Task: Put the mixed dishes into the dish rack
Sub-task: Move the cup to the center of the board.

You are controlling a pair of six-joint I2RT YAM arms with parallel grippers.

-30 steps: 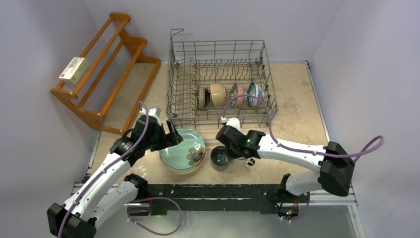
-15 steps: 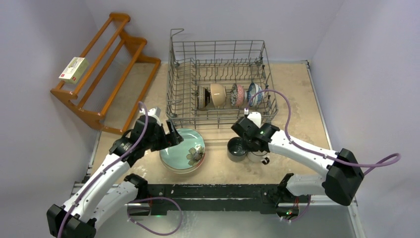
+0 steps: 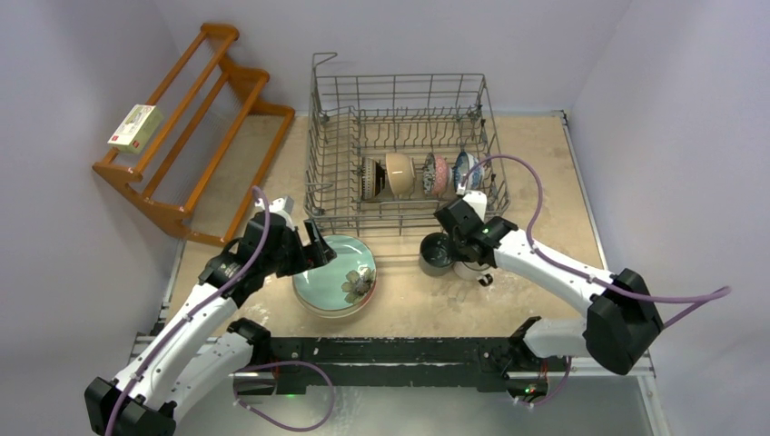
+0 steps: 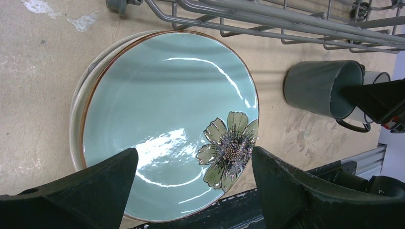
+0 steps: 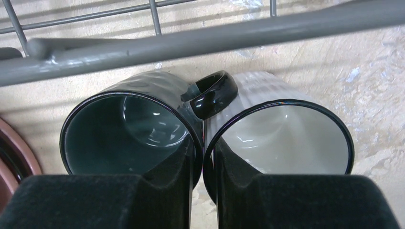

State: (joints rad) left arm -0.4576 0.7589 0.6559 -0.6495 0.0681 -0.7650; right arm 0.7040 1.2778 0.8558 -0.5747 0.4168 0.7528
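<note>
Mugs right of plates, before rack.

Robot lab bench, this one. The rack sits on a scuffed beige worktop, boxed in by blank lilac walls behind it and to both sides. In front of the rack, a left arm and a right arm, white and black, rise from a dark rail at the worktop's edge, purple cables looping off them. Left of the rack, a wooden shelf with a small box on it. In front of the rack, plates and mugs.
</note>
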